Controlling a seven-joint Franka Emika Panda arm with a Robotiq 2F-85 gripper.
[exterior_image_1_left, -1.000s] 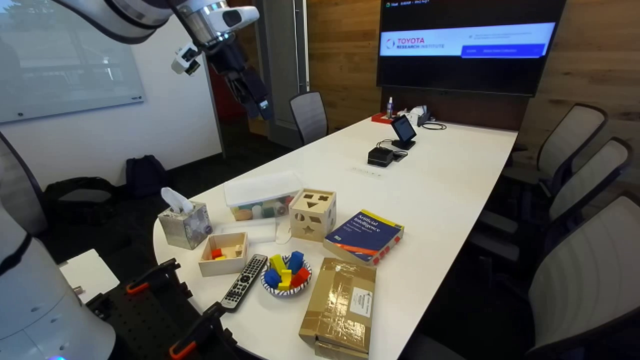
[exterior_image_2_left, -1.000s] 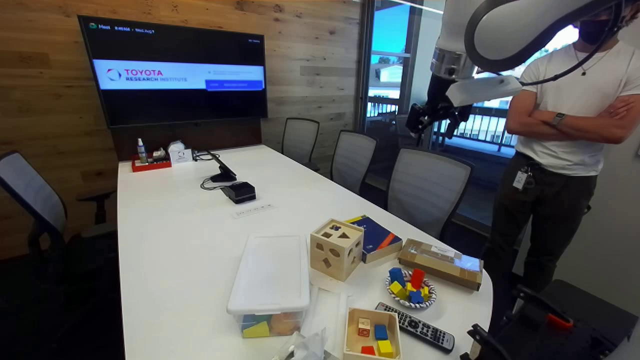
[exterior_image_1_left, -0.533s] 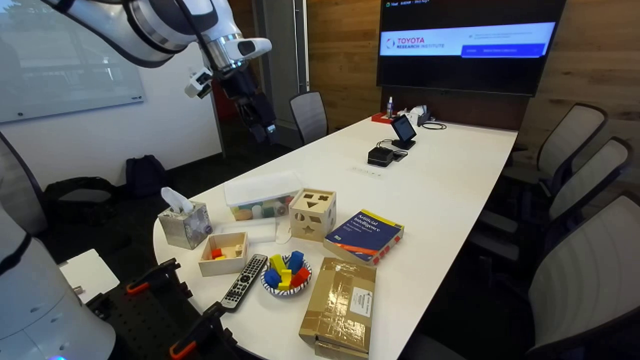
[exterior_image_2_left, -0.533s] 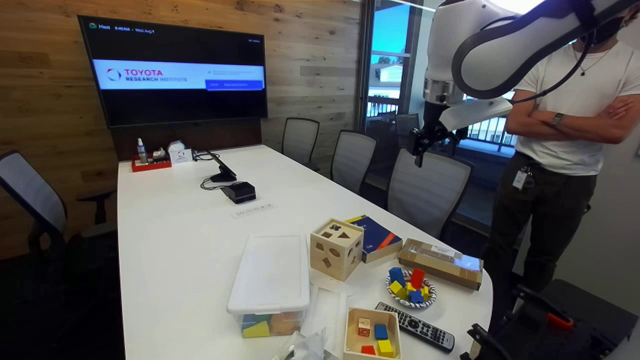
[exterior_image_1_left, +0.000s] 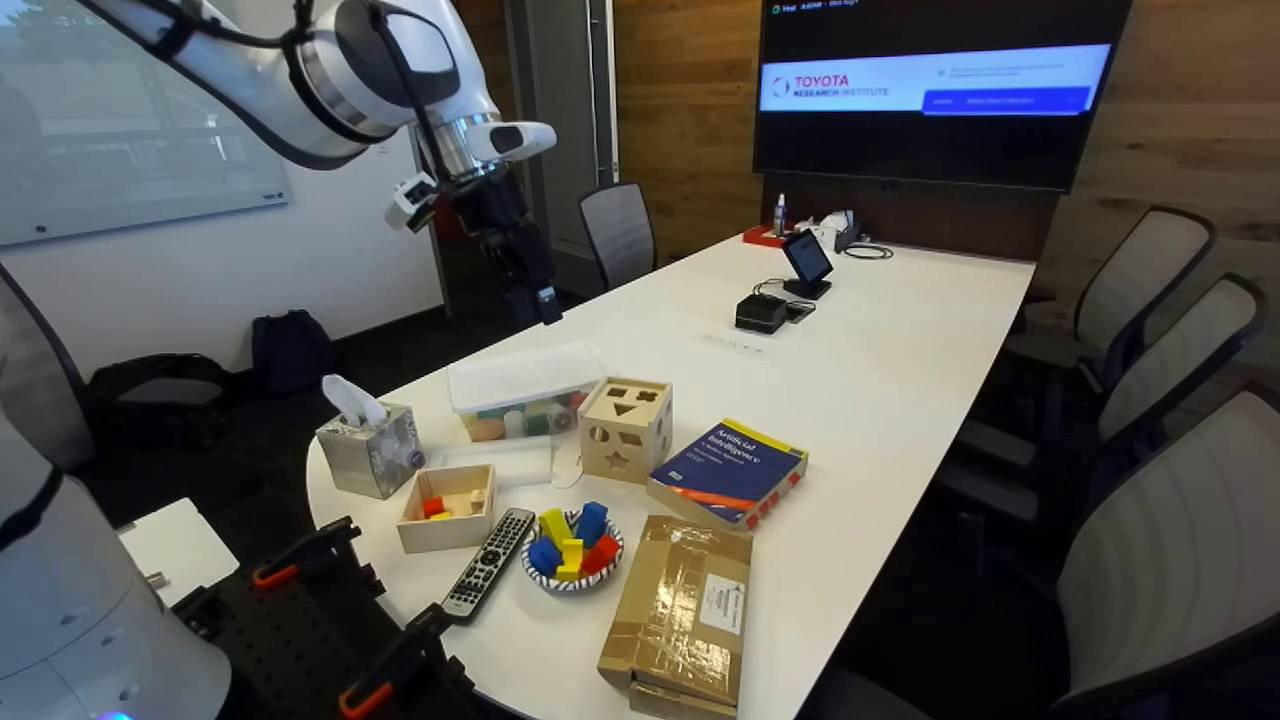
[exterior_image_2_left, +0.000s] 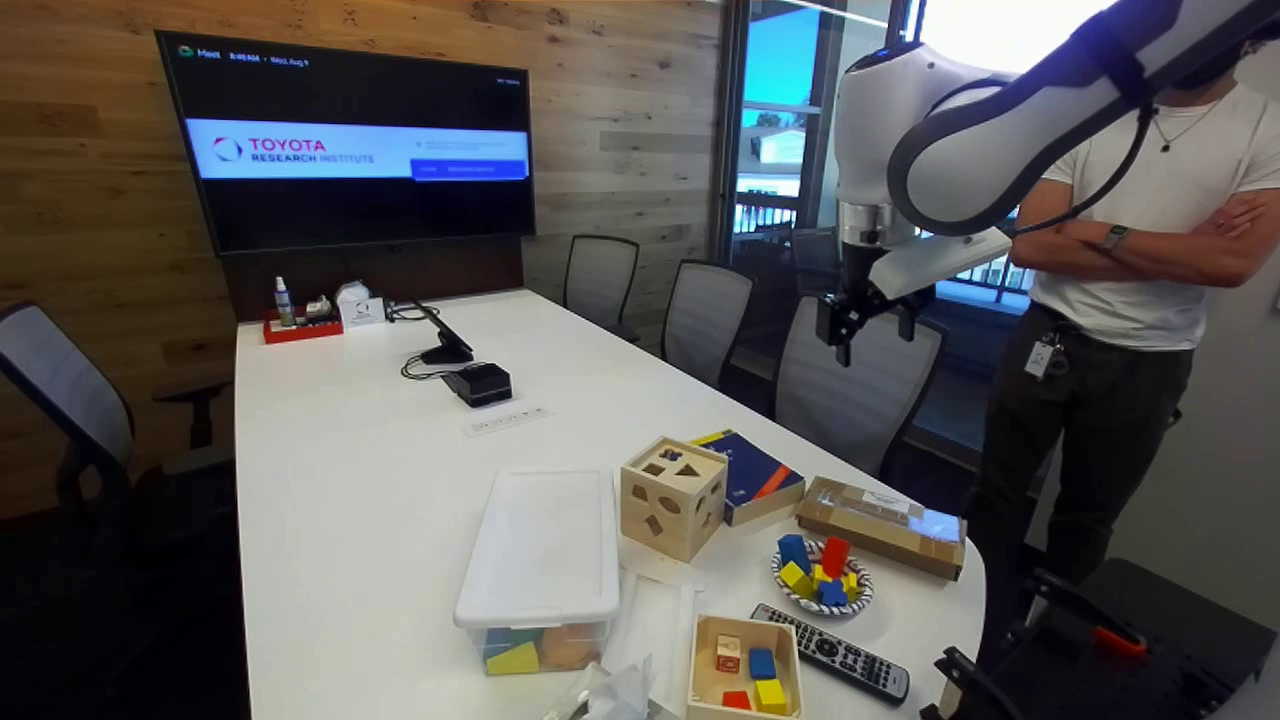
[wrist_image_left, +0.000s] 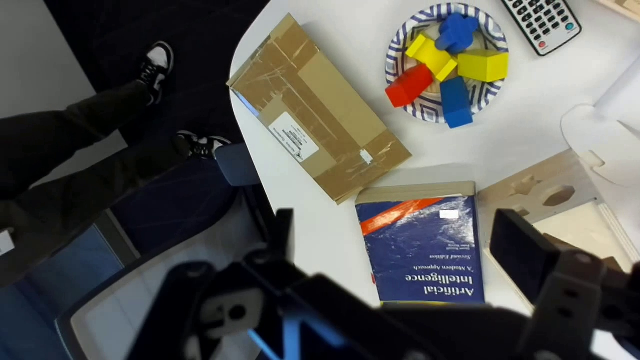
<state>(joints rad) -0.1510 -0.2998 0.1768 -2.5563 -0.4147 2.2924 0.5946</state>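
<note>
My gripper (wrist_image_left: 395, 225) stands open in the wrist view, its two black fingers (wrist_image_left: 522, 255) wide apart with nothing between them. It hangs in the air well above the table, as both exterior views show (exterior_image_2_left: 876, 340). Seen through the gap, a blue Artificial Intelligence book (wrist_image_left: 425, 250) lies flat below. Beside the book are a wooden shape-sorter cube (exterior_image_1_left: 620, 435) and a taped cardboard box (wrist_image_left: 320, 110). A patterned bowl (wrist_image_left: 395, 60) holds several red, yellow and blue blocks. Near it, a small wooden box (exterior_image_2_left: 705, 665) contains a few more blocks.
A remote (exterior_image_1_left: 488, 565) lies between the bowl and the wooden box. A lidded plastic bin (exterior_image_2_left: 545, 550) and a tissue box (exterior_image_1_left: 370, 450) stand along the table's side. Farther off is a tablet on a stand (exterior_image_1_left: 808, 262). A person (exterior_image_2_left: 1120, 260) stands beside the table, near chairs (exterior_image_2_left: 860, 385).
The arm has come down, the gripper moving almost straight down in both exterior views. The gripper has stayed open. Objects on the table have not moved.
</note>
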